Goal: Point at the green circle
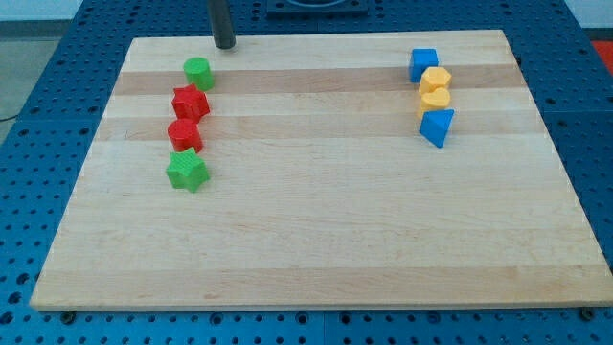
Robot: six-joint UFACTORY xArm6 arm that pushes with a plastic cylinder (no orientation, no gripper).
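1. Your tip [224, 44] rests near the wooden board's [316, 240] top edge, just above and right of the green circle [197, 71], apart from it.
2. The rod carries no pincer, so none shows.
3. Below the circle: red star [190, 102], red block [184, 133], green star [187, 171].
4. Toward the view's right: blue cube [423, 64], two yellow blocks [435, 89], blue triangle [437, 126].

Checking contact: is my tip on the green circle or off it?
Off it: my tip stands just beyond the green circle, toward the view's top, board showing between.
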